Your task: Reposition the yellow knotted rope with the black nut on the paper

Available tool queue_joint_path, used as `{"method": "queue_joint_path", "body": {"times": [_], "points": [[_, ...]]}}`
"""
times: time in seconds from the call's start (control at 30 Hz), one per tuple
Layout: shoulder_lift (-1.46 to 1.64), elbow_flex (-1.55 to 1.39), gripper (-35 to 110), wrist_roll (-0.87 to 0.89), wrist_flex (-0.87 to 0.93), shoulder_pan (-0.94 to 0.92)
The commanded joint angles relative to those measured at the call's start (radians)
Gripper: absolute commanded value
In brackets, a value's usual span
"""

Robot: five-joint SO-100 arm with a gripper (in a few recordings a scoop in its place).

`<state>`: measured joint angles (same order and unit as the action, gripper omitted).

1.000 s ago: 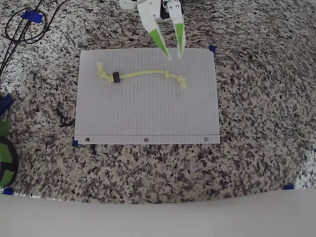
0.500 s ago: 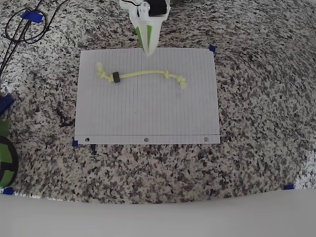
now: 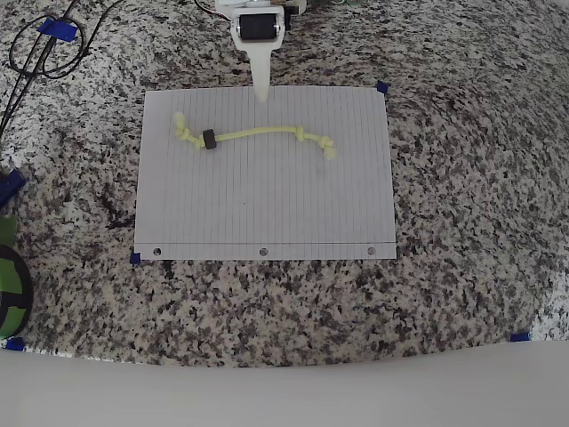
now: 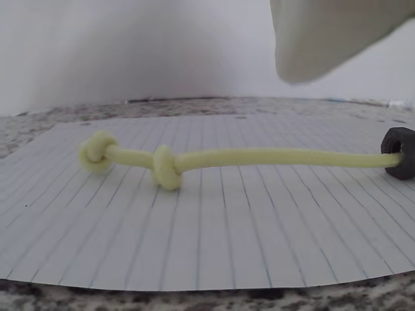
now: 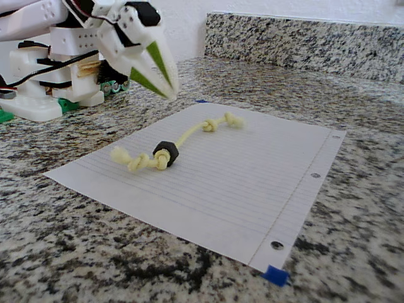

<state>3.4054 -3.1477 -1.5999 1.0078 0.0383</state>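
Granite counter (image 3: 462, 178) surrounds paper (image 3: 267, 213); end effector (image 3: 261, 92) above its edge.

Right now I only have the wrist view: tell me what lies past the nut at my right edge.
Observer: Past the nut, the rope runs on a short way to a knotted end, all on the paper.
Operator: Report the claw.
Observer: The claw is shut, holding nothing.
Operator: Say where it hangs.
Observer: In the overhead view its tip is over the paper's far edge, apart from the rope.
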Motion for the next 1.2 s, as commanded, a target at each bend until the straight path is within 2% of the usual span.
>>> {"method": "queue_joint_path", "body": {"times": [0.0,0.43,1.17], "points": [[0.005,-0.006,0,-0.043,0.035,-0.009],[0.006,-0.035,0,-0.115,0.095,-0.031],[0.006,-0.026,0,-0.107,0.120,-0.011]]}}
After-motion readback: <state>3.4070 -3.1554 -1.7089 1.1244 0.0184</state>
